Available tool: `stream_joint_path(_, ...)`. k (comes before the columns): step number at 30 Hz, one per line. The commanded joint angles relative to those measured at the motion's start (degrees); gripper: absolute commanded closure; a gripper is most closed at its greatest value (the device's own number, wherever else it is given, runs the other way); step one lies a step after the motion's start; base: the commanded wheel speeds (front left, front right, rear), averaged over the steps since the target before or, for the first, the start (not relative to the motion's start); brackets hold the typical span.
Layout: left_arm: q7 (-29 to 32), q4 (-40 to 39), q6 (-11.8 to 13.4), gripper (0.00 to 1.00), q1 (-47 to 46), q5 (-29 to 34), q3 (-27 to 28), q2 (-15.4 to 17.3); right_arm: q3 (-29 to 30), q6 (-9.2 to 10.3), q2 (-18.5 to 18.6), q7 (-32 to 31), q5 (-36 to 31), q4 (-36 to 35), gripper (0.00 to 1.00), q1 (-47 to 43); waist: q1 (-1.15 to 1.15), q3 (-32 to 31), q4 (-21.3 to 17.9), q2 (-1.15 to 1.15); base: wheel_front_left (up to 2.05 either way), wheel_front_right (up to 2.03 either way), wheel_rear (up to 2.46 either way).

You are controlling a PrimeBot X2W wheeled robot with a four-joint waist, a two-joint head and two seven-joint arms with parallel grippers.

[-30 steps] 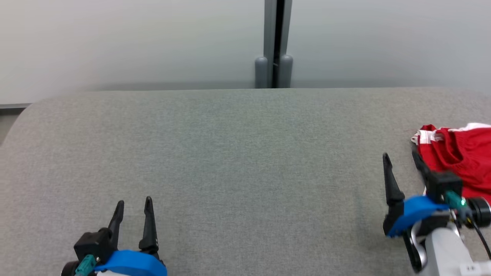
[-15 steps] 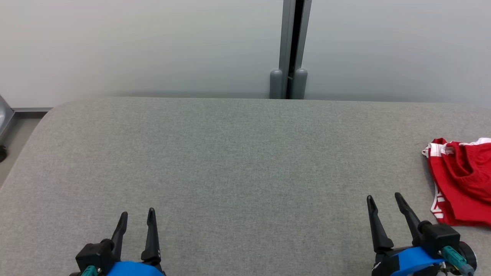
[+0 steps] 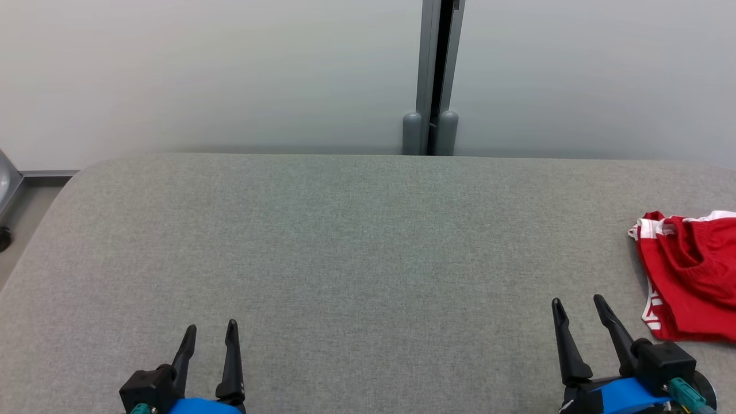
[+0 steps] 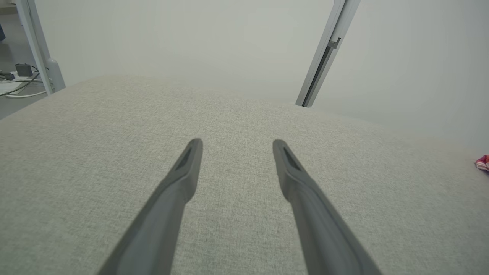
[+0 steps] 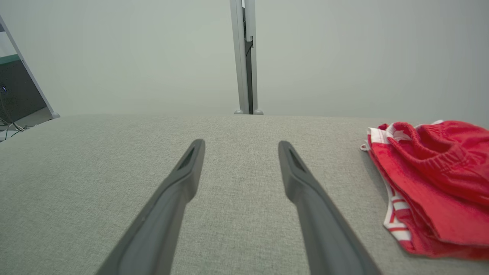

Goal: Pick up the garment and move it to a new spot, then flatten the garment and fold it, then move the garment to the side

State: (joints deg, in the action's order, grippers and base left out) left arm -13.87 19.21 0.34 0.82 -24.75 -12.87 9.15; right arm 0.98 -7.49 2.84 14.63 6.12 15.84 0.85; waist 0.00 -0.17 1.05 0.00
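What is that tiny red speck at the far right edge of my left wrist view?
Observer: It is the corner of a red garment with white striped trim, lying at the right end of the grey padded surface.
Operator: Is one of the claws holding it?
Observer: No. The right gripper stands open beside it, on its left, with grey surface showing between them.
Operator: Does it lie smooth and flat?
Observer: Not quite. In the right wrist view a gathered elastic waistband sits bunched on top of flatter layers.
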Motion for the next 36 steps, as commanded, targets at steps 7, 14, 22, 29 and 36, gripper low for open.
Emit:
stream_joint_path(7, -0.37, -0.75, 0.25, 0.00, 0.48, -0.39, -0.16, 0.14, -0.09, -0.01, 0.12, -0.37, 0.70, 0.07, 0.00, -1.27, 0.00, -0.26, 0.09, 0.00, 0.00, 0.00, 0.00)
stream_joint_path(14, 0.50, 0.90, -0.07, 1.00, 0.64, -2.93, -0.11, -0.96, 0.15, 0.00, -0.16, -1.16, 2.15, 2.13, 1.00, -0.32, 0.00, -0.32, 0.10, 0.00, 0.00, 0.00, 0.00)
stream_joint_path(22, 2.76, 0.23, -0.95, 1.00, -0.33, -10.09, 2.13, -1.53, 0.77, 0.00, -0.13, -3.42, 11.54, 1.62, 1.00, 0.35, 0.00, -0.28, 0.03, 0.00, 0.00, 0.00, 0.00)
stream_joint_path(29, 4.50, -0.37, -1.63, 1.00, -1.08, -15.83, 3.85, -2.00, 1.13, 0.00, -0.10, -5.08, 19.01, 1.09, 1.00, 0.80, 0.00, -0.24, -0.04, 0.00, 0.00, 0.00, 0.00)
stream_joint_path(36, 6.11, -0.90, -2.29, 1.00, -1.73, -21.11, 5.43, -2.45, 1.56, 0.00, -0.08, -6.67, 25.88, 0.71, 1.00, 1.30, 0.00, -0.20, -0.10, 0.00, 0.00, 0.00, 0.00)
